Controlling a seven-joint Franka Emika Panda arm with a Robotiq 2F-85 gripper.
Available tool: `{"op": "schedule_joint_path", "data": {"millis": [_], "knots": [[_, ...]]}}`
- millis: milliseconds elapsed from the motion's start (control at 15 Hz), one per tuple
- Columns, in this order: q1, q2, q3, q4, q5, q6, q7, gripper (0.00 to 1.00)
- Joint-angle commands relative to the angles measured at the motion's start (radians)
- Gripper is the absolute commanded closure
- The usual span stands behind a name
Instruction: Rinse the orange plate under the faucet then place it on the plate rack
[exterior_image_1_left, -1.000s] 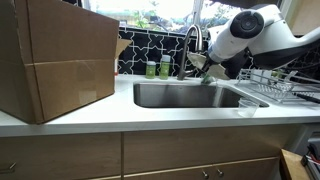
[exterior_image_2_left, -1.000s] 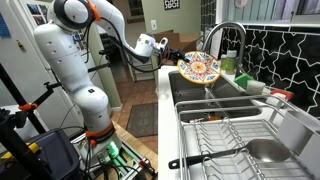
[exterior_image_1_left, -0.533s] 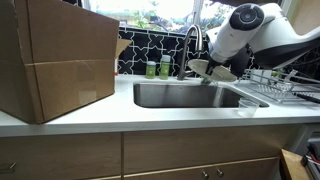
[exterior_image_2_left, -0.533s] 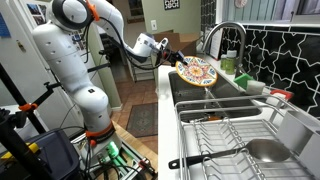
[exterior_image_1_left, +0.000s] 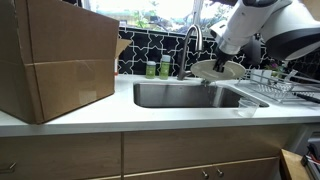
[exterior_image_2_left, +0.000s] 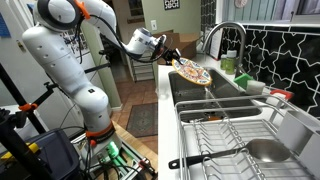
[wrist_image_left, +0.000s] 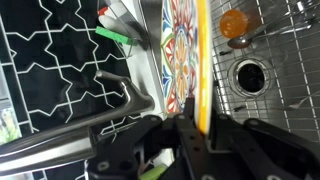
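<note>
Pincer (wrist_image_left: 195, 128): clamped on the orange plate's (exterior_image_2_left: 190, 71) rim.
Plate: up over the sink (exterior_image_1_left: 180, 96), just beside the faucet (exterior_image_1_left: 192, 45), nearer the counter's (exterior_image_1_left: 90, 112) front edge.

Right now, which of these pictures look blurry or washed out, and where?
Wrist view: the hand is a dark, out-of-focus mass, yet the orange plate it grips shows its pattern clearly. In an exterior view the window behind the faucet is washed out white. In an exterior view the plate rack looms close, strongly foreshortened.
</note>
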Motion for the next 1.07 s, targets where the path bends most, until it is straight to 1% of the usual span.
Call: {"op": "schedule_joint_path", "data": {"millis": [0, 67, 133, 200, 267, 333, 400, 467, 533, 600, 667, 733, 800, 867, 933, 1000], "knots": [[0.009, -0.129, -0.043, -0.086, 0.120, 0.098, -0.221, 0.97], [0.012, -0.149, -0.060, -0.100, 0.169, 0.139, -0.278, 0.97], [-0.002, -0.156, -0.047, -0.098, 0.167, 0.093, -0.291, 0.97], [-0.005, -0.174, -0.054, -0.105, 0.191, 0.094, -0.328, 0.97], [0.008, -0.200, -0.081, -0.122, 0.246, 0.151, -0.389, 0.97], [0.008, -0.215, -0.087, -0.127, 0.277, 0.151, -0.422, 0.97], [-0.020, -0.211, -0.059, -0.116, 0.243, 0.090, -0.401, 0.97], [-0.027, -0.218, -0.055, -0.116, 0.242, 0.074, -0.412, 0.97], [0.005, -0.240, -0.100, -0.137, 0.322, 0.147, -0.490, 0.97], [-0.011, -0.240, -0.085, -0.133, 0.310, 0.118, -0.477, 0.97], [-0.063, -0.228, -0.034, -0.117, 0.211, 0.049, -0.403, 0.97], [-0.026, -0.243, -0.074, -0.128, 0.295, 0.083, -0.485, 0.97], [-0.012, -0.255, -0.093, -0.138, 0.336, 0.113, -0.521, 0.97], [-0.056, -0.242, -0.042, -0.121, 0.250, 0.043, -0.453, 0.97], [-0.012, -0.255, -0.090, -0.133, 0.354, 0.085, -0.549, 0.97], [-0.007, -0.263, -0.095, -0.140, 0.373, 0.099, -0.570, 0.97]]}}
